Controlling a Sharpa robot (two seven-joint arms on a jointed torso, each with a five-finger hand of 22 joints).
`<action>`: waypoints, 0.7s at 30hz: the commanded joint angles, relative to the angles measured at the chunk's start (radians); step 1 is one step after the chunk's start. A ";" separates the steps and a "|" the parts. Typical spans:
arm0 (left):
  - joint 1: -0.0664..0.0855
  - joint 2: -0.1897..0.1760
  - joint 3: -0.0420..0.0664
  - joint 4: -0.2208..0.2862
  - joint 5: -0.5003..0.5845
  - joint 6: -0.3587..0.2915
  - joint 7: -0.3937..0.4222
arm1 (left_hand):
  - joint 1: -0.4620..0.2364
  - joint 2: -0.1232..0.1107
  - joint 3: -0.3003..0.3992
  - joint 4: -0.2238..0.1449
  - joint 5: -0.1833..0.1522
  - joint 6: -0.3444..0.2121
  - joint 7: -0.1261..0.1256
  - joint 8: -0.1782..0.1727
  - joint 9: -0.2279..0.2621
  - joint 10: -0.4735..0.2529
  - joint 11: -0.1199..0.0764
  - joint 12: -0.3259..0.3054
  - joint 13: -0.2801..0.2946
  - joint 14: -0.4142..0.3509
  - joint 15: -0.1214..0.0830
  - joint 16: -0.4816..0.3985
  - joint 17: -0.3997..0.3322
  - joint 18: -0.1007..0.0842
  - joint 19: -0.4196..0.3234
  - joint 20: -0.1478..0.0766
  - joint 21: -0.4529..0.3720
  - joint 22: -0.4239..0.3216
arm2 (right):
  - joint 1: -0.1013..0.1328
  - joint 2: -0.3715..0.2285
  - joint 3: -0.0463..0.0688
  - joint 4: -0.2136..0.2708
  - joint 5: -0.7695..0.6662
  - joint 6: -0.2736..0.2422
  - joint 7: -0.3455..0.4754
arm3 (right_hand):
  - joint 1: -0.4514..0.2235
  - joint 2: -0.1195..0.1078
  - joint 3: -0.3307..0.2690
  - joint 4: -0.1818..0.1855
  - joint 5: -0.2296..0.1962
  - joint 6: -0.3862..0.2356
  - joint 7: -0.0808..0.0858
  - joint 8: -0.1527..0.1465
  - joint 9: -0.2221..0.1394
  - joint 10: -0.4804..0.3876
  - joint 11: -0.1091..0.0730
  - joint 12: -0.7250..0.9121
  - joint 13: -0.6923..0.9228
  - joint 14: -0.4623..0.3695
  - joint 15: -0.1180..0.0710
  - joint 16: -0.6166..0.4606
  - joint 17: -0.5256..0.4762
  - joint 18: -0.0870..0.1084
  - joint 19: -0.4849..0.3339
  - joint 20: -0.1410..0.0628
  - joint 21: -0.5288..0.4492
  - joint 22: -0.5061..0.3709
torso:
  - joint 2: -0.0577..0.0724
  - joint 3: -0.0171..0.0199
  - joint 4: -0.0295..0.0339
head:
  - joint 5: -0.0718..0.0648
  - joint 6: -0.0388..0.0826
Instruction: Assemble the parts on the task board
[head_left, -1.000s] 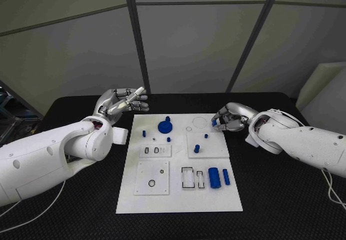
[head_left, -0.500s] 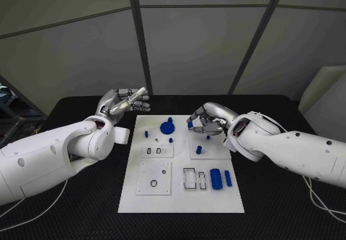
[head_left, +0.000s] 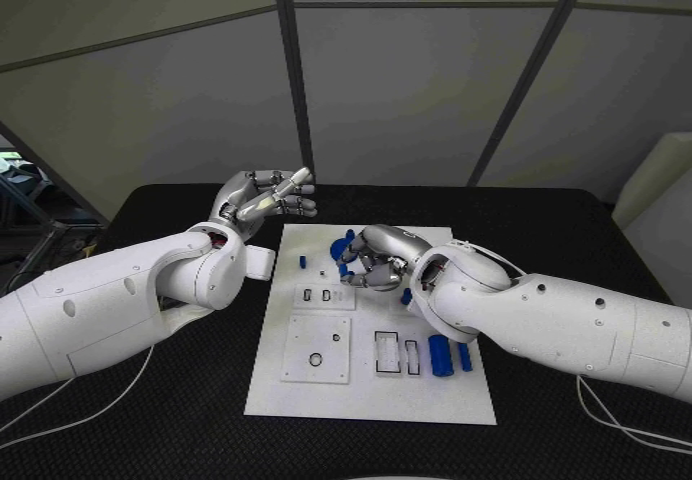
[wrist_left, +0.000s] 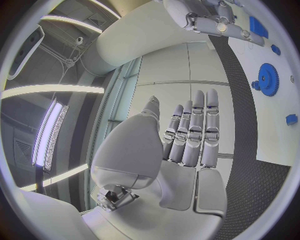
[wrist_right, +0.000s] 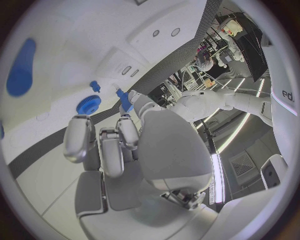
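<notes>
R hand (head_left: 378, 262) is well above the upper middle of the task board (head_left: 368, 400), fingers curled in, and pinched at their tips is a small blue part (wrist_right: 124, 98); the R wrist view shows it plainest, a stubby rectangular bit poking out past the fingertips. So that hand's clamped on a piece, not empty. Just at its 10 o'clock is the blue gear (head_left: 345, 249), toothed disc w/ a raised hub, partly hidden by the fingers. L hand (head_left: 268, 197) is up off the table at about 10 o'clock from the board's centre, palm raised, fingers straight and a bit apart, holding nothing. My read: the step in hand is carrying that small piece to its seat somewhere near the gear; which socket it's meant for I can't tell. Next move prob. calls for lining the piece up square over its hole and easing it down, not much room for tilt. Going outward: at 4 o'clock from the R hand, two blue cylinders (head_left: 440, 354) lie side by side, smooth and round-ended, next to a black-outlined rectangular slot (head_left: 387, 352). At 7 o'clock, a raised white sub-plate (head_left: 316, 349) w/ a black ring on it. Board itself looks flat, matte white plastic; table (head_left: 159, 420) under it is black w/ a fine woven texture. Hands are silvery metal, arms glossy white shell.
</notes>
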 joint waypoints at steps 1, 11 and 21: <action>0.002 0.003 0.001 -0.002 0.000 0.014 0.002 | -0.001 0.008 -0.003 -0.003 -0.005 0.004 0.003 -0.006 0.000 0.001 0.004 -0.003 -0.001 -0.005 0.001 -0.005 0.001 0.004 -0.007 0.000 -0.004 -0.001 | -0.009 0.017 -0.004 -0.001 -0.045 0.016 -0.067 | -0.006 0.007 0.006 0.002 -0.004 0.000 0.004 -0.003 0.002 -0.005 0.001 -0.004 0.001 0.093 -0.006 0.004 0.216 -0.008 -0.002 -0.002 -0.004 -0.002 | 0.000 0.0017 -0.0031 | 0.010 -0.002; 0.002 0.008 0.001 -0.005 0.000 0.016 0.002 | -0.001 0.008 -0.003 -0.003 -0.005 0.004 0.003 -0.006 0.000 0.001 0.004 -0.003 -0.001 -0.005 0.001 -0.005 0.001 0.004 -0.007 0.000 -0.004 -0.001 | -0.037 0.046 -0.009 -0.004 -0.087 0.024 -0.094 | -0.011 0.003 0.006 0.001 -0.003 0.001 0.003 -0.001 0.002 0.007 0.001 0.011 0.015 0.095 -0.005 0.009 0.225 -0.010 0.004 -0.001 0.001 0.007 | 0.002 0.0022 -0.0018 | 0.012 -0.004; 0.002 0.008 0.001 -0.007 0.000 0.018 0.002 | -0.001 0.008 -0.003 -0.003 -0.005 0.004 0.003 -0.006 0.000 0.001 0.004 -0.003 -0.001 -0.005 0.001 -0.005 0.001 0.004 -0.007 0.000 -0.004 -0.001 | -0.044 0.056 -0.009 -0.009 -0.117 0.033 -0.105 | -0.015 -0.001 0.006 0.000 -0.002 0.002 0.003 -0.001 0.002 0.009 0.000 0.014 0.017 0.096 -0.005 0.010 0.228 -0.010 0.005 -0.001 0.001 0.008 | 0.000 0.0015 -0.0026 | 0.010 -0.008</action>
